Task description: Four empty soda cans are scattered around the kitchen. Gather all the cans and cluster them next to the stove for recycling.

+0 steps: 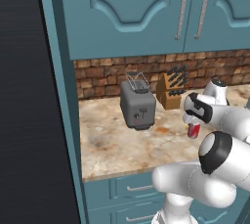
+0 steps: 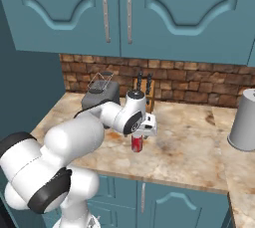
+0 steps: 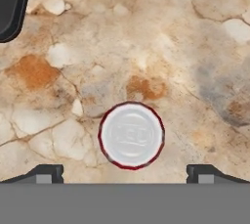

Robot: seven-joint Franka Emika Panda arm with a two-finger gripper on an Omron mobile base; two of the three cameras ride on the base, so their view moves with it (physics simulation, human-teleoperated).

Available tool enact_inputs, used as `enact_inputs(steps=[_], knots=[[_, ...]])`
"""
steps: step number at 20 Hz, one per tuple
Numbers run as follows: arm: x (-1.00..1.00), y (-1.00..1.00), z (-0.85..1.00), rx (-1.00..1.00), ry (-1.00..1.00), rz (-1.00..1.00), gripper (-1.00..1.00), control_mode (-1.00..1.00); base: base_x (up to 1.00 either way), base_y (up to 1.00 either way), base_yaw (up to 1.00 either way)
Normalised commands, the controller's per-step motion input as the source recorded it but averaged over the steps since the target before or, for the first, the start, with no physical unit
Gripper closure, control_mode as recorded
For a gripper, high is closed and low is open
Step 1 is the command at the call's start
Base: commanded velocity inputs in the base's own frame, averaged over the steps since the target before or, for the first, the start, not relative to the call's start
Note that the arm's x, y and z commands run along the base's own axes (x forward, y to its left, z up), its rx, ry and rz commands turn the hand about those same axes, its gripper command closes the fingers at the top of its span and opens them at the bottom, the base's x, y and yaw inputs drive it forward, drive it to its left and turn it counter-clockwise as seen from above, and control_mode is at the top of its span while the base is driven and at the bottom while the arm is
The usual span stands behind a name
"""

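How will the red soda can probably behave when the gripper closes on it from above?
The red soda can stands upright on the counter, narrow, so a sideways bump could tip it, then it might roll. Its smooth round wall may slip between the open gripper fingers. It probably dents easily.

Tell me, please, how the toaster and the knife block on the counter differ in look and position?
The toaster is a grey metal box with a wire rack on top; the knife block is tan wood with dark handles sticking out. The toaster stands upright and nearer the counter's left end; the knife block leans back, further right. The toaster looks bulkier than the knife block. Both sit near the brick backsplash, behind the red soda can.
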Motion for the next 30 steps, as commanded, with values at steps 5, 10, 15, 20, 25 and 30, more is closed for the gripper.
enact_inputs(steps=[5,10,15,20,25,30], knots=[[0.04,0.00,-0.19,0.00,0.00,0.00,-1.00,-1.00,0.00,0.00,0.00],[0.06,0.00,-0.19,0.00,0.01,0.00,-1.00,-1.00,0.00,0.00,0.00],[0.10,0.00,-0.15,0.00,0.01,0.00,-1.00,-1.00,0.00,0.00,0.00],[0.11,0.00,-0.13,0.00,0.00,0.00,-1.00,-1.00,0.00,0.00,0.00],[0.09,0.00,-0.09,0.00,0.00,0.00,-1.00,-1.00,0.00,0.00,0.00],[0.07,0.00,-0.08,0.00,0.01,0.00,-1.00,-1.00,0.00,0.00,0.00]])
